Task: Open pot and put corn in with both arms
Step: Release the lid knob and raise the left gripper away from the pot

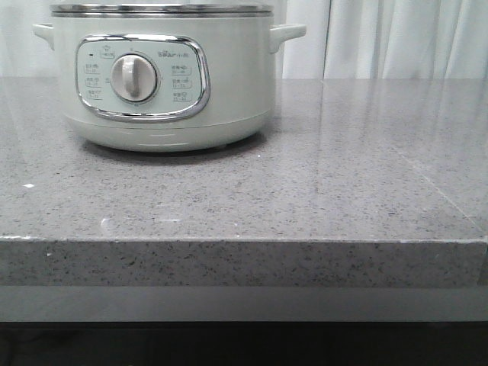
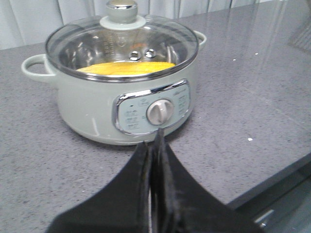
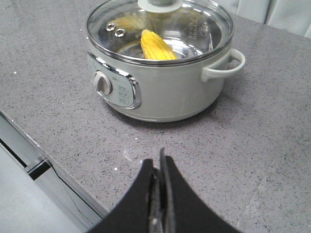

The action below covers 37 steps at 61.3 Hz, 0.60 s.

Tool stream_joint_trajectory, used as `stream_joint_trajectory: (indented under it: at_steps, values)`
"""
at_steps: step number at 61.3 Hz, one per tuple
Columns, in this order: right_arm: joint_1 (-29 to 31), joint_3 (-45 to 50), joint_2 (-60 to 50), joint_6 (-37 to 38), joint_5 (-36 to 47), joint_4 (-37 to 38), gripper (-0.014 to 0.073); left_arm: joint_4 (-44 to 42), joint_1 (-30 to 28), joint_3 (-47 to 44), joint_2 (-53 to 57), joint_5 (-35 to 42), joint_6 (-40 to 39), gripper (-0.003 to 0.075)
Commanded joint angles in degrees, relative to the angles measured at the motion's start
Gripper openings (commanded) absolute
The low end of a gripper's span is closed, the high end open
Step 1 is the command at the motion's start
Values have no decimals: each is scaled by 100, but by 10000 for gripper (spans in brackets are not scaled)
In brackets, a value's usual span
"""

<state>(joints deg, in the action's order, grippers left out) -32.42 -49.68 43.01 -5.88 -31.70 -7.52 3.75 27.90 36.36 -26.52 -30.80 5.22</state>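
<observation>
Two grippers: you see the left gripper point(image 2: 156, 145) and the right gripper point(image 3: 159, 162) each with its black fingers pressed together, nothing held between them, both hanging over the counter short of the pot.
Pot: the pot point(image 1: 156, 76) stands toward the left of the grey speckled counter point(image 1: 343, 175), set back from the front edge; the front view cuts it off at the steel rim, so you cannot see the lid there.
Lid: the glass lid point(image 2: 121, 46) sits flat on the rim, its knob point(image 2: 121, 9) upright at the centre.
Corn: the corn point(image 3: 156, 46) lies inside the pot, under the glass; from the left wrist it shows as a yellow band point(image 2: 127, 68) low in the steel bowl.
Look of the pot: pale green body, one loop handle at each side point(image 3: 226, 65), a chrome-framed panel with a round dial point(image 1: 133, 78) facing you.
Step in hand: judged from the corn inside and the lid seated, the task looks finished or nearly so; neither arm touches anything.
Next move: if anything is left, you need only keep both arms clear of the pot and bring them to rest, without knocking the knob or the handles.
Risk: slight; the glass lid could shift if an arm brushes the knob.
</observation>
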Motion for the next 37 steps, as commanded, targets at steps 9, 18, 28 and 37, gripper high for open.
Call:
stream_joint_trajectory:
  at_steps: [9, 18, 28, 37]
  values:
    - [28, -155, -60, 7, 382, -48, -68, -17, -1027, -1201, 859, 1850, -9, -20]
    - [28, -155, -60, 7, 382, -48, -68, 48, -1675, -2136, 1666, 2441, -9, -20]
    - [28, -155, -60, 7, 382, -48, -68, 189, -2029, -2790, 2370, 2497, -9, -20]
    - [28, -155, -60, 7, 382, -48, -68, 454, -2140, -3305, 2685, 2999, -9, -20]
